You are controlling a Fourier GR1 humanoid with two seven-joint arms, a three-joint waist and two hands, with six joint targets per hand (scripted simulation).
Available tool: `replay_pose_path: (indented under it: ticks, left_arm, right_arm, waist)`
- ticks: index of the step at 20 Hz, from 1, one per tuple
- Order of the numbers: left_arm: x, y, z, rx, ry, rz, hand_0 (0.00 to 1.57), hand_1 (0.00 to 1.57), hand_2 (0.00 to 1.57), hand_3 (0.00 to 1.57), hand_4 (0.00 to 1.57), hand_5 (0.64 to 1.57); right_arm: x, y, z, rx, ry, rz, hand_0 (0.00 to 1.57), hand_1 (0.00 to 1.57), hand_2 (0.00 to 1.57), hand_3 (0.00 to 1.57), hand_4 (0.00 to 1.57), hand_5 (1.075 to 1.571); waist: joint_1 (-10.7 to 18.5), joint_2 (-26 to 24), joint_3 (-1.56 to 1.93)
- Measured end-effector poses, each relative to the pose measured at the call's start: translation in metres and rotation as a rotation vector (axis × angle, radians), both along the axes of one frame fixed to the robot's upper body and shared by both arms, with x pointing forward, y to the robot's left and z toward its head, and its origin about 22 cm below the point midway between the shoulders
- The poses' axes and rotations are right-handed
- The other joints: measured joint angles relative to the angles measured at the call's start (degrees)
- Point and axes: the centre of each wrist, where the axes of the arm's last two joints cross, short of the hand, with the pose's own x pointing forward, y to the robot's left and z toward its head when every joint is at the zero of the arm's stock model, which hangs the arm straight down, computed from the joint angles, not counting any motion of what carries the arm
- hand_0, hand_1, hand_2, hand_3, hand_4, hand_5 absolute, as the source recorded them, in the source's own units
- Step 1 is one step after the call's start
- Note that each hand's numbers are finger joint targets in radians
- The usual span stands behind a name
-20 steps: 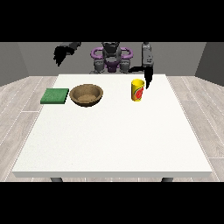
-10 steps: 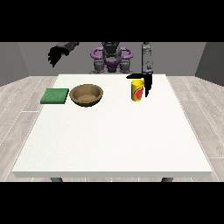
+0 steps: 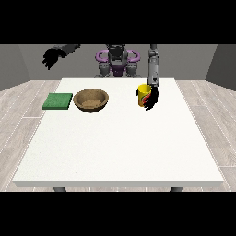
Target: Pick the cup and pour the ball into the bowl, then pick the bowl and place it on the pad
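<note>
The task is near its start, as far as this view shows. The cup (image 3: 144, 94) stands upright on the worktop (image 3: 120, 143), toward the far edge and right of centre, and the hand at the view's right (image 3: 151, 98) is down against its right side, dark fingers seeming to wrap its front; I judge this the grasping step, though whether the fingers have fully closed round the cup cannot be told from here. The ball is not visible; it is presumably inside the cup. The bowl (image 3: 91, 99) sits left of the cup, well apart from it, and looks empty, so the pour is not yet done. The pad (image 3: 58, 101) lies just left of the bowl, near it but not touching, with nothing on it. So lifting, pouring, picking the bowl and setting it on the pad are all left. The hand at the view's left (image 3: 54, 57) hangs raised off beyond the worktop's far left corner, holding nothing; its fingers look loosely bent downward. The worktop is broad, white and flat, on dark legs. Around it runs a pale plank floor, with grey walls behind the robot.
</note>
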Motion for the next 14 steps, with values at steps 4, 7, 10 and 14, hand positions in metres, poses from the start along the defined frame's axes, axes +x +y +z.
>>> replay_pose_path:
  ticks: [4, 7, 10, 14]
  left_arm:
    - [0.001, 0.005, -0.002, 0.072, -0.053, 0.087, 1.28, 1.28, 1.57, 1.57, 1.38, 1.449]
    - [0.001, 0.01, -0.006, 0.111, -0.036, 0.115, 1.28, 1.28, 1.57, 1.57, 1.41, 1.413]
    - [0.005, -0.007, -0.006, 0.182, 0.026, 0.106, 1.27, 1.27, 1.57, 1.57, 1.41, 1.43]
    - [0.018, -0.032, 0.008, 0.345, 0.081, 0.09, 1.31, 1.31, 1.57, 1.57, 1.4, 1.502]
  right_arm:
    - [-0.002, -0.015, 0.011, -0.01, -0.03, 0.023, 0.0, 0.0, 0.0, 0.17, 0.64, 1.566]
    - [-0.004, -0.031, 0.018, -0.007, -0.015, 0.013, 0.0, 0.0, 0.0, 0.18, 0.63, 1.566]
    - [-0.004, -0.043, 0.006, 0.003, 0.052, -0.001, 0.0, 0.0, 0.0, 0.31, 0.64, 1.566]
    - [-0.002, -0.055, -0.014, 0.012, 0.147, -0.029, 0.0, 0.0, 0.0, 0.3, 0.64, 1.564]
  waist:
    - [-1.8, 1.2, 0.26]
    - [-2.2, 0.0, 0.28]
    - [-1.4, -3.8, 0.15]
    - [0.2, -9.4, 0.17]
